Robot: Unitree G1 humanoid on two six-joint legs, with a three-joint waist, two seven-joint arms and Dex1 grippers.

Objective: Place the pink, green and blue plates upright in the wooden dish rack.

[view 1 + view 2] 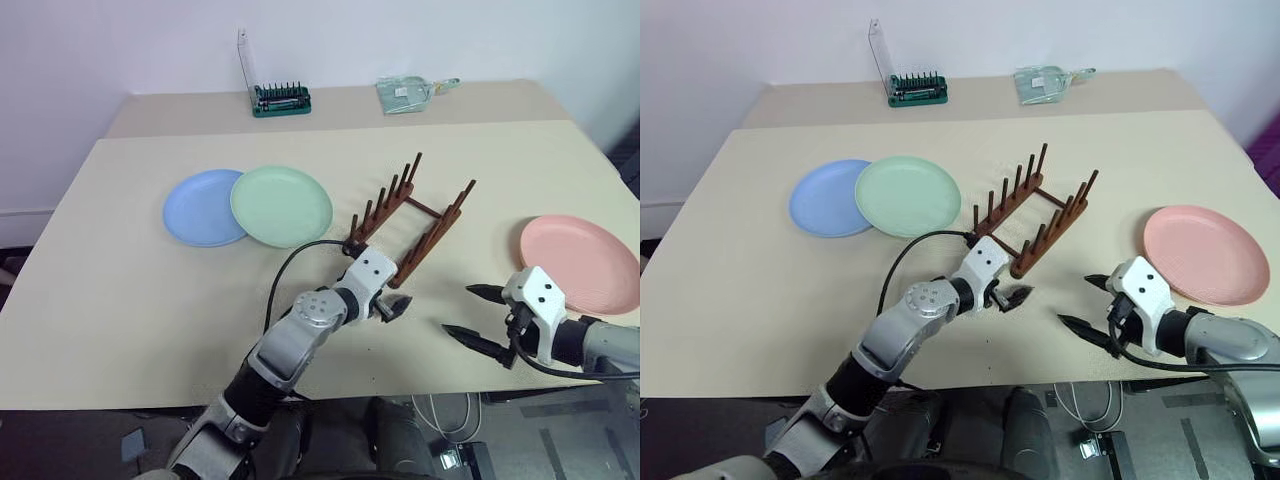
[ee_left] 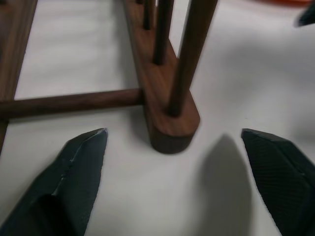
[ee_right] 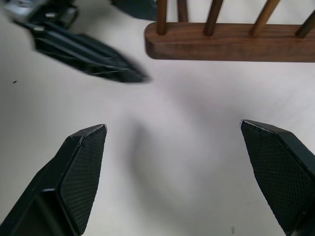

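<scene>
The wooden dish rack (image 1: 410,215) stands slantwise at the table's middle with no plates in it. To its left the green plate (image 1: 281,205) lies flat, overlapping the blue plate (image 1: 200,207). On the right side lies the pink plate (image 1: 580,262), flat too. My left gripper (image 1: 393,308) is open at the rack's near end; in the left wrist view the rack's rail end (image 2: 170,130) sits between the fingers (image 2: 78,167) without touching them. My right gripper (image 1: 458,309) is open over bare table between the rack and the pink plate, holding nothing.
A green tray of screwdriver bits (image 1: 281,100) with a raised clear lid and a clear plastic packet (image 1: 405,93) sit on the far table. The table's front edge (image 1: 420,398) runs just below both grippers.
</scene>
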